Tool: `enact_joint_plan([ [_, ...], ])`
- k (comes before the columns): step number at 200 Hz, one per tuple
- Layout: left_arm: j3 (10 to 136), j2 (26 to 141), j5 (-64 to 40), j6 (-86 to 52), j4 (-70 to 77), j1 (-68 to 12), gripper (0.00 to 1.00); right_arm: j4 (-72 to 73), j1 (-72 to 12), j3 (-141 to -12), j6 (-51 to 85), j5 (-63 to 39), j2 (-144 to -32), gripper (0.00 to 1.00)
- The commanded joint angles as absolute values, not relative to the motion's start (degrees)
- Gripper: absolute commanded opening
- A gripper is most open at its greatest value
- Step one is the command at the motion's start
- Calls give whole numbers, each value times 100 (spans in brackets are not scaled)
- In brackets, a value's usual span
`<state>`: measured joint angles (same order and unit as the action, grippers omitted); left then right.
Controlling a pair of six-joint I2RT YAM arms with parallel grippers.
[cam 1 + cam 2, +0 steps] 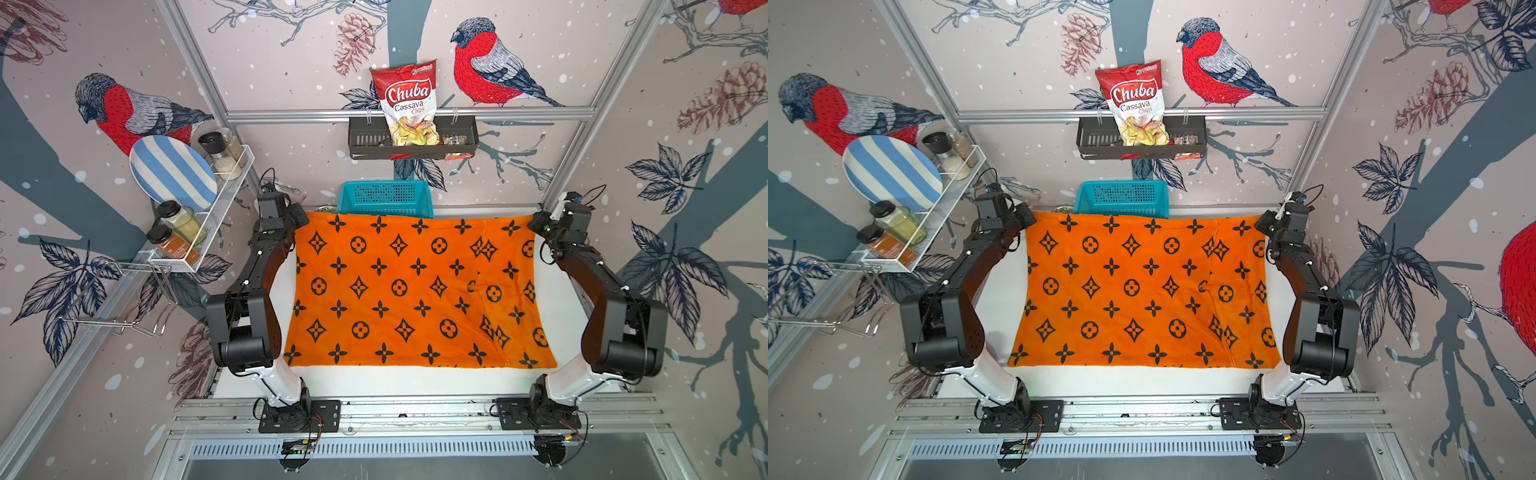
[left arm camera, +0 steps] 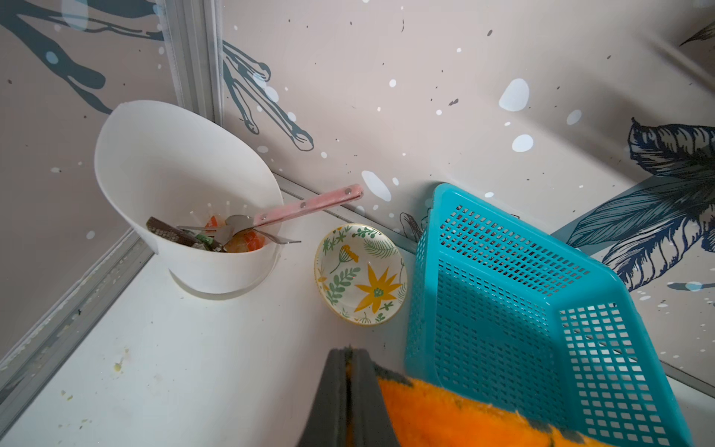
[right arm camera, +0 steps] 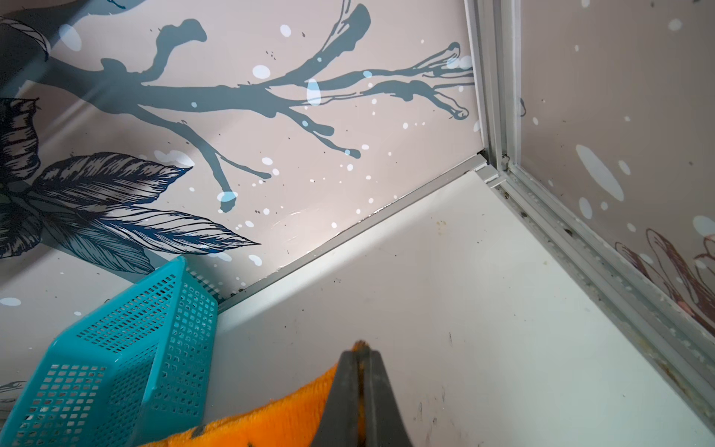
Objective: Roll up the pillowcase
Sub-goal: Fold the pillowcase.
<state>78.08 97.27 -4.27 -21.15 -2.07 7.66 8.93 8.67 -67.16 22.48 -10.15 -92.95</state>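
Only clear txt: the red-and-white chip bag, seen in both top views, reads "Chuba Cassava Chips", w/ "Chuba" in big white script. The small green logo at its top corner is too tiny to read. The orange spice jar has a printed label, but it's illegible.

Basket against far edge of pillowcase; open table nearside.

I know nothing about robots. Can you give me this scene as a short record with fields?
pillowcase: orange, spread open, far edge held up above white table, not yet rolled
left gripper: fingers shut on its far left corner
right gripper: fingers shut on its far right corner
behind it: teal basket
beside basket: flowered dish, white bowl
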Motion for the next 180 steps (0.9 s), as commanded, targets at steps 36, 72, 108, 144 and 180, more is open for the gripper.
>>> enact_joint_plan([
  [36,8038,9676,-283,-2094,-24,774,0,865,899,-7131,2276,-1077,-9291,0],
  [72,7266,9344,-3,-2027,263,785,0,1248,913,-6186,2331,-731,-8769,0],
  [108,6398,8929,156,-2057,595,850,0,1508,988,-5088,2468,-272,-8034,0],
  [144,5800,8583,292,-2263,705,892,0,1443,1140,-4245,2595,-5,-7425,0],
  [180,5263,8294,496,-2648,676,897,0,1229,1222,-3612,2715,356,-6794,0],
])
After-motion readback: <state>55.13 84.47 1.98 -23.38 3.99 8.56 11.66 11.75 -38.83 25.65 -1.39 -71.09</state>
